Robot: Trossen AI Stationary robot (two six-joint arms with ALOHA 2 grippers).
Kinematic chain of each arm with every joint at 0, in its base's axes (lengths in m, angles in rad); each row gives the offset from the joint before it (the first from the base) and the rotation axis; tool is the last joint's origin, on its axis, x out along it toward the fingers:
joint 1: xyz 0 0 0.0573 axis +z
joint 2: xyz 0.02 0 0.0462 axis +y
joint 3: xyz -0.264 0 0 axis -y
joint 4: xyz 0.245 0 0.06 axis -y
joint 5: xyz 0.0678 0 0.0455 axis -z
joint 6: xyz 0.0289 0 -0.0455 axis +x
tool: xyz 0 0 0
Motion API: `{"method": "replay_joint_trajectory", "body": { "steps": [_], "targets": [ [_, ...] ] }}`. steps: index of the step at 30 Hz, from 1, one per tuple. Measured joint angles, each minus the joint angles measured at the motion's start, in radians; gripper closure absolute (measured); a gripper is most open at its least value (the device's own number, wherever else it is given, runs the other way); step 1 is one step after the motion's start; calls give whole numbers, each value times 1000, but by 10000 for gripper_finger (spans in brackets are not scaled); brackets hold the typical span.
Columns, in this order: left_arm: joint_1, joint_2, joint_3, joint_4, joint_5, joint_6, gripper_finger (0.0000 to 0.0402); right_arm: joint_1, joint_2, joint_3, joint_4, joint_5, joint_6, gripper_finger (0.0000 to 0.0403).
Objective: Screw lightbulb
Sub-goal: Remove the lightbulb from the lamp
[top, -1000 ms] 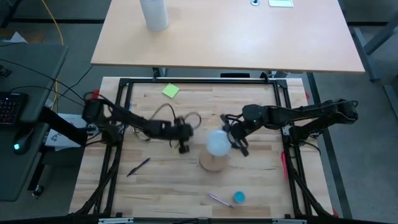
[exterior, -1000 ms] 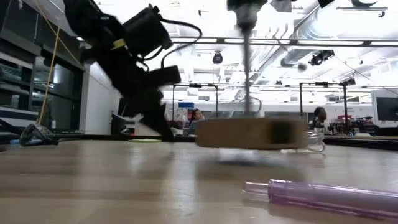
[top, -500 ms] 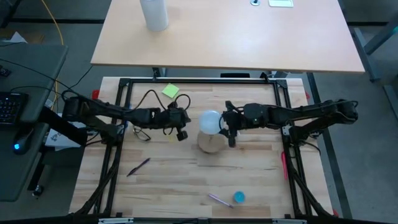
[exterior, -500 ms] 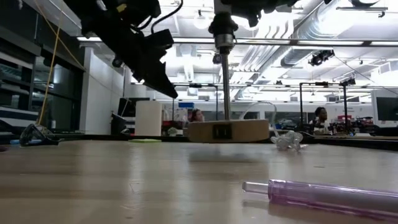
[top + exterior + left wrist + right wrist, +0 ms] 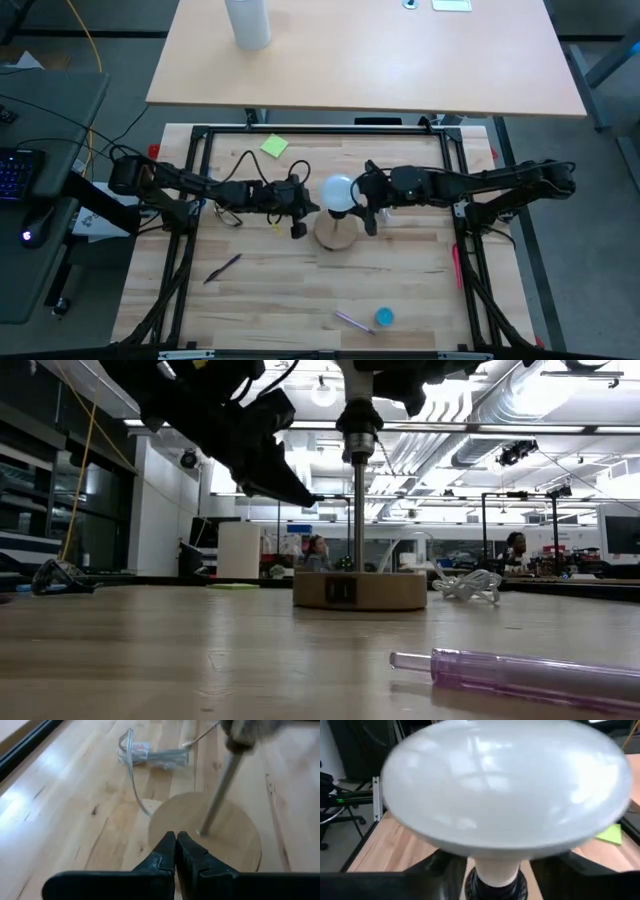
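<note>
From my remote station I see the white frosted lightbulb (image 5: 340, 192) sitting near the middle of the wooden table (image 5: 400, 290), mounted atop a thin metal stem (image 5: 358, 510) that rises from a round wooden disc base (image 5: 338, 232). In the right wrist view the bulb's globe (image 5: 505, 790) fills most of the picture, its neck running down into a black socket (image 5: 496, 887).

My right gripper (image 5: 363, 205) reaches in from the right side and sits right against the bulb; its dark fingers (image 5: 435, 865) flank the neck below the globe. They are not clamped on the bulb but standing open around the neck.

My left gripper (image 5: 298, 208) comes in from the left and hovers well above the level of the disc base, to its left, its two fingertips pressed together with nothing between them, as the left wrist view shows (image 5: 176, 851), pointing at the base's edge near the foot of the stem.

A coiled clear cable (image 5: 150, 754) lies on the table beyond the base. Nearer the front edge lie a purple pen (image 5: 520, 672), a small blue cap (image 5: 384, 317) and, to the left, a dark pen (image 5: 223, 268). A yellow-green sticky note (image 5: 274, 146) lies near the far side. On the separate table behind stands a tall white cylinder (image 5: 248, 22).
</note>
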Motion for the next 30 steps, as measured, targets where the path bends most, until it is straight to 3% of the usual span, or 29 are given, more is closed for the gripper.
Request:
{"method": "replay_joint_trajectory", "body": {
  "steps": [7, 14, 21, 24, 29, 30],
  "targets": [
    [-1, 1, 0, -3, -47, -25, 401, 0, -4, 14, -38, -5, -30, 152],
    [7, -52, 2, -68, -201, -17, 401, 0, -37, 87, -341, -58, -98, 147],
    [54, -135, 1, -126, -239, 52, 401, 0, -117, 116, -562, -57, -129, 154],
    [103, -190, 2, -69, -229, 33, 401, 20, -165, 117, -661, -55, -12, 194],
    [173, -215, 4, 70, -10, 30, 401, 151, -194, 118, -666, -16, 218, 369],
    [174, -208, 9, 73, -1, 31, 401, 185, -190, 118, -627, 29, 261, 383]
  ]
}}
